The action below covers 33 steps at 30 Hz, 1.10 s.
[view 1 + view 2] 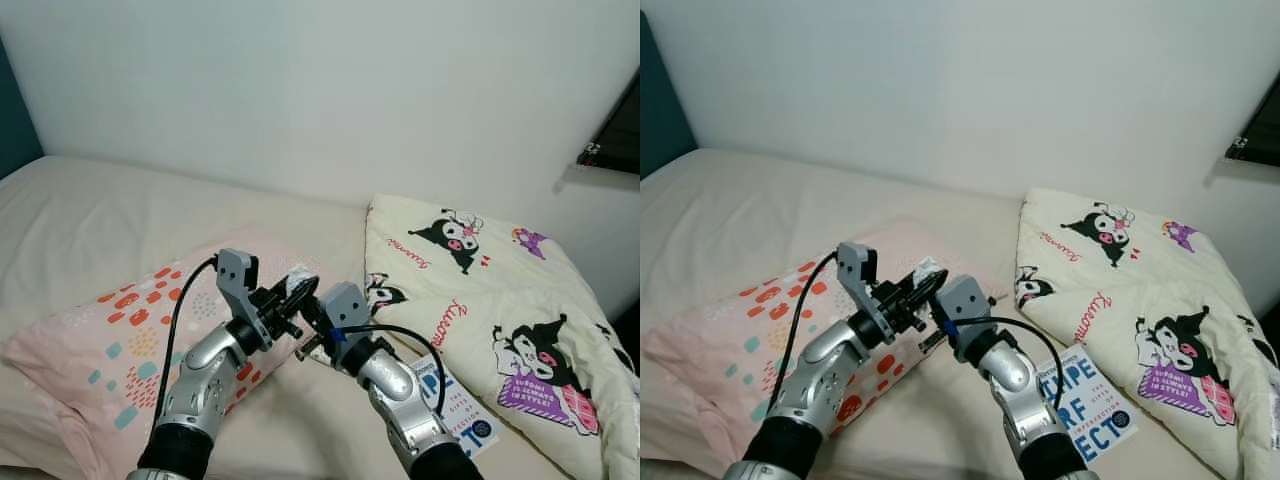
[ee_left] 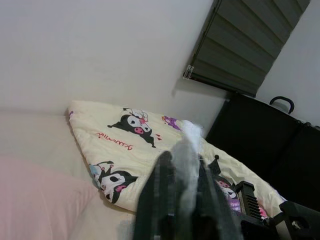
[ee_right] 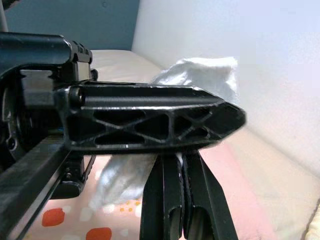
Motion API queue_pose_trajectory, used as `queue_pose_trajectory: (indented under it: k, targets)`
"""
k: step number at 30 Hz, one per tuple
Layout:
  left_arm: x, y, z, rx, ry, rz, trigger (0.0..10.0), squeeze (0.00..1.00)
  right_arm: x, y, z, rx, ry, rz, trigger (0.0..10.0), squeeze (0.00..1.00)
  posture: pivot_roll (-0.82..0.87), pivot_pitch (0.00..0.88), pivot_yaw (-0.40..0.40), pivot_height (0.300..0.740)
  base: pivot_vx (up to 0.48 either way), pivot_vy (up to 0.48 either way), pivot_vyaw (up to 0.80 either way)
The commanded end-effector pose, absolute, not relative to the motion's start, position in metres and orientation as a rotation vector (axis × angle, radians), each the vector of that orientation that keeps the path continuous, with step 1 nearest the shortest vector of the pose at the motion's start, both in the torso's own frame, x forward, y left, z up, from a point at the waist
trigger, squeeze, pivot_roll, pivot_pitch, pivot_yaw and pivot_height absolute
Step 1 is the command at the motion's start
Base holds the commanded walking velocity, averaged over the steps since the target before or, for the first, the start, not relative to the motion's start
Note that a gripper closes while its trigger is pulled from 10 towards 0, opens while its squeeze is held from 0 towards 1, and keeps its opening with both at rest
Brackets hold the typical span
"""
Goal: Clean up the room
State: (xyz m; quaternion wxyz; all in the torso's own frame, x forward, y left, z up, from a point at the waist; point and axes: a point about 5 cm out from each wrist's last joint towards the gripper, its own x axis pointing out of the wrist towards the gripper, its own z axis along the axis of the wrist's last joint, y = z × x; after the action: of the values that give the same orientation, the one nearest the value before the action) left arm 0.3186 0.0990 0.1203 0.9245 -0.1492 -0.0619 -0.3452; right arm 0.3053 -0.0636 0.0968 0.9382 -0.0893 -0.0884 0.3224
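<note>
Above the pink pillow [image 1: 120, 330], left pincer [image 1: 297, 291] pinches a crumpled wrapper [image 3: 200, 75]; right pincer [image 3: 181, 165], at its 5 o'clock, is pressed together. The wrapper looks light, soft, crushable: grip mid-bunch.

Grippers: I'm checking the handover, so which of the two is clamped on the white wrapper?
Both: the left gripper's fingers pinch the crumpled white wrapper between them. The right gripper is shut on part of the wrapper too, just below the left one, above the pink pillow.
</note>
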Motion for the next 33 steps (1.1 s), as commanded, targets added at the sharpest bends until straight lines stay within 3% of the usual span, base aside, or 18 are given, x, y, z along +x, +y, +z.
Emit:
queue_pose_trajectory:
  k: [1,11,12,13,18,19,27,31,33]
  targets:
    - [0.32,0.097,0.123,-0.309,-0.134,-0.723,0.0,0.0,0.306,-0.065,0.096,-0.186,-0.174,0.653,10.0,0.0,-0.01,0.0,-0.14,0.74,0.0,0.0,0.0]
    - [0.32,0.098,0.123,-0.323,-0.14,-0.723,0.0,0.0,0.307,-0.066,0.096,-0.172,-0.167,0.647,10.0,0.0,-0.02,0.0,-0.138,0.74,0.0,0.0,0.0]
    - [0.32,0.098,0.123,-0.324,-0.141,-0.721,0.0,0.0,0.307,-0.066,0.096,-0.154,-0.164,0.647,10.0,0.55,-0.02,0.0,-0.138,0.74,0.0,0.0,0.0]
    - [0.32,0.098,0.123,-0.325,-0.141,-0.72,0.0,0.0,0.307,-0.066,0.096,-0.142,-0.162,0.647,10.0,1.0,-0.02,0.0,-0.138,0.74,0.0,0.0,0.0]
    - [0.32,0.099,0.123,-0.329,-0.143,-0.718,0.0,0.0,0.308,-0.066,0.098,-0.144,-0.175,0.644,10.0,1.0,-0.01,0.0,-0.141,0.74,0.0,0.0,0.0]
    - [0.32,0.099,0.123,-0.33,-0.143,-0.719,0.0,0.0,0.308,-0.065,0.1,-0.139,-0.188,0.649,10.0,0.0,-0.02,0.0,-0.142,0.74,0.0,0.0,0.0]
    - [0.32,0.1,0.121,-0.314,-0.141,-0.707,0.0,0.0,0.31,-0.068,0.098,-0.187,-0.184,0.617,10.0,0.0,-0.02,0.0,-0.144,0.74,0.0,0.0,0.0]
    - [0.322,0.105,0.12,-0.28,-0.151,-0.654,0.0,0.0,0.307,-0.072,0.08,-0.221,-0.074,0.626,10.0,0.0,-0.02,0.0,-0.142,0.74,0.0,0.0,0.0]
    - [0.325,0.111,0.121,-0.265,-0.163,-0.605,0.0,0.0,0.301,-0.077,0.057,-0.274,0.068,0.644,10.0,0.0,-0.02,0.0,-0.14,0.74,0.0,0.0,0.0]
